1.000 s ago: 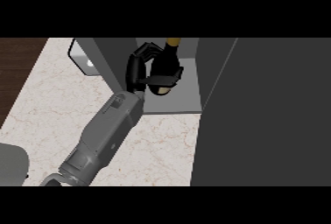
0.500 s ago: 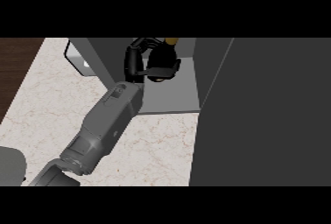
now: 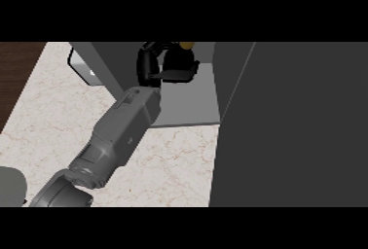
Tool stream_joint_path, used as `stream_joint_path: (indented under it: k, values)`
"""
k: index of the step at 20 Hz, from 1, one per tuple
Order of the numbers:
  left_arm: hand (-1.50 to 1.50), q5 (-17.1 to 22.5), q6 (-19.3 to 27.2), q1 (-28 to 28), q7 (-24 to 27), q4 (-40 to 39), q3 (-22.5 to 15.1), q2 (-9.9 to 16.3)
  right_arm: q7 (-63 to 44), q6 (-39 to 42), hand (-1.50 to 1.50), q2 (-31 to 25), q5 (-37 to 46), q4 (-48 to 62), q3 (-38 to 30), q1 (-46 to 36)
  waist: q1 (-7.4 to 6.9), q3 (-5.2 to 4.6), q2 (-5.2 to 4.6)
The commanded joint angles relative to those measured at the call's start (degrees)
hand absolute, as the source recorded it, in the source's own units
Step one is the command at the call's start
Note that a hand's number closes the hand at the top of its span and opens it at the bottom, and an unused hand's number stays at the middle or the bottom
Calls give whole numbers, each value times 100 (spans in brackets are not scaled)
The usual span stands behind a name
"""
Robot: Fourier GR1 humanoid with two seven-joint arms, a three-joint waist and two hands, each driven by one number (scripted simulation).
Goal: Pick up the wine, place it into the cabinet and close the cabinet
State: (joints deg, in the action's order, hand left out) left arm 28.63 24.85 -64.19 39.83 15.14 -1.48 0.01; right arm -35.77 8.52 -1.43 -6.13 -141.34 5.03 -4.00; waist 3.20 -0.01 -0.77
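The wine bottle (image 3: 181, 64) is dark with a gold top and stands inside the open cabinet (image 3: 185, 106), near the back of its grey floor. My left hand (image 3: 152, 64) is shut round the bottle from its left side and hides much of it. The grey left forearm (image 3: 119, 136) runs up from the lower left across the marble counter (image 3: 54, 121) into the cabinet opening. My right hand does not show; a grey piece of arm (image 3: 10, 187) sits at the lower left corner.
The cabinet's wide dark door (image 3: 302, 126) stands open and fills the right side of the view. A pale panel (image 3: 82, 70) sticks out at the cabinet's left wall. The counter ends at dark wood (image 3: 14, 68) on the far left.
My left hand has carried the bottle further back into the cabinet, away from its front edge, and the forearm has followed it in.
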Motion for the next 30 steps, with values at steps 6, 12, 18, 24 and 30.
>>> stream_joint_path:
  k: [6,12,18,24,30]
  values:
    - [150,257,-267,17,393,-468,396,-2,-11,4,-150,17,-506,-299,-224,54,38,1,-28]
    - [150,88,-312,-330,53,-724,423,184,191,-93,-150,140,80,-41,369,118,-8,-1,-31]
    - [-150,-62,-96,-259,172,-957,372,230,-168,-38,-150,15,-164,-325,196,-39,61,-4,-48]
    - [-150,-177,47,-89,410,-1064,337,139,-124,17,-150,-59,-341,-351,16,-37,126,-2,-76]
    - [-150,-360,269,-94,264,-1165,223,119,133,132,-150,-36,-227,-360,32,319,101,0,-53]
